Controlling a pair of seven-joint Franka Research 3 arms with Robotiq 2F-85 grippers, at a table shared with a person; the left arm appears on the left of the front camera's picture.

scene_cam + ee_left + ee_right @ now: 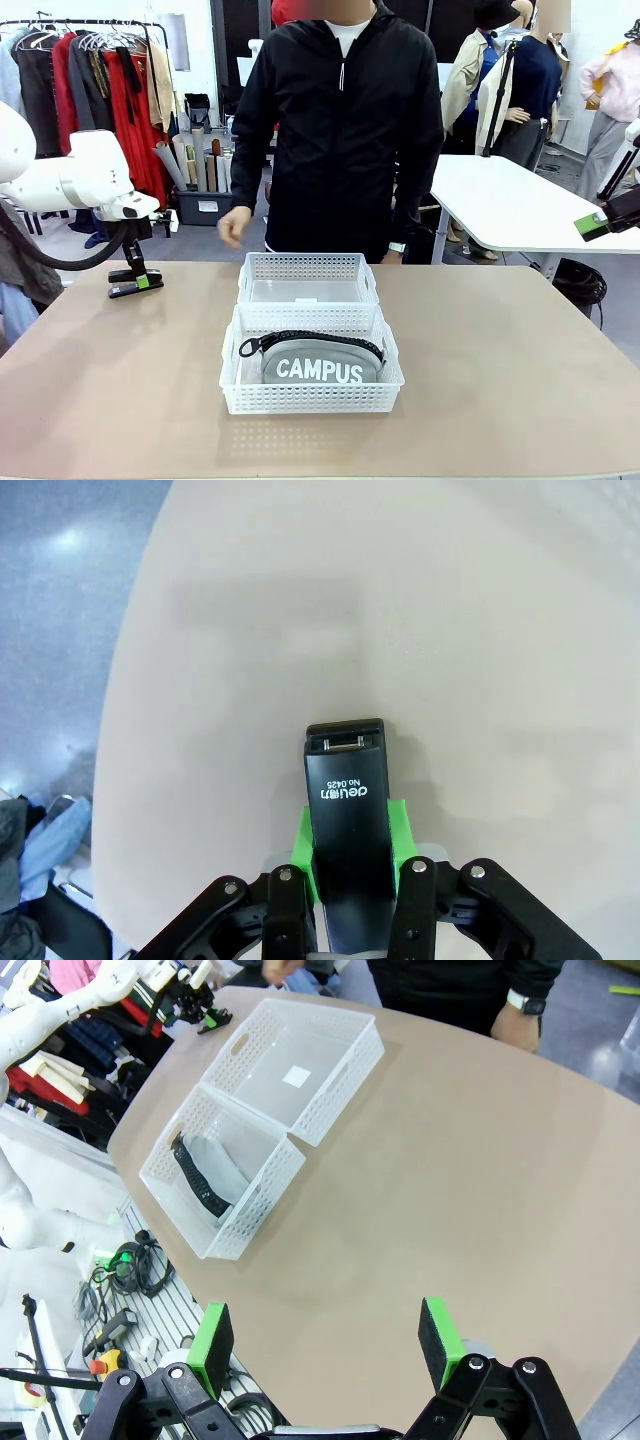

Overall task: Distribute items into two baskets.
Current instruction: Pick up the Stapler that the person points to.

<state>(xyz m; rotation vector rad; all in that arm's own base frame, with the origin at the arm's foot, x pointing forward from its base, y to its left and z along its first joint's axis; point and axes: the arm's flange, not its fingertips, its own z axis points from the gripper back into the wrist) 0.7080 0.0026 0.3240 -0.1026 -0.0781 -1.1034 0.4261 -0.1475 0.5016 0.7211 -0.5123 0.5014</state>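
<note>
My left gripper point(136, 281) is shut on the black stapler point(347, 810) at the table's far left corner, green pads clamping its sides. The stapler rests on the table. Two white lattice baskets stand end to end mid-table. The near basket point(312, 398) holds the grey "CAMPUS" pouch point(320, 364) with its black strap. Nothing lies in the far basket point(308, 266). My right gripper point(325, 1345) is open and holds nothing above the table's right side, well away from the baskets point(262, 1110). It also appears as the right gripper point(598, 224) at the front view's right edge.
A person in a black jacket point(345, 120) stands at the far edge behind the baskets, one hand point(234, 226) hanging near the table's far left. Bare tabletop point(520, 380) lies on both sides of the baskets. A white table point(520, 200) stands beyond at the right.
</note>
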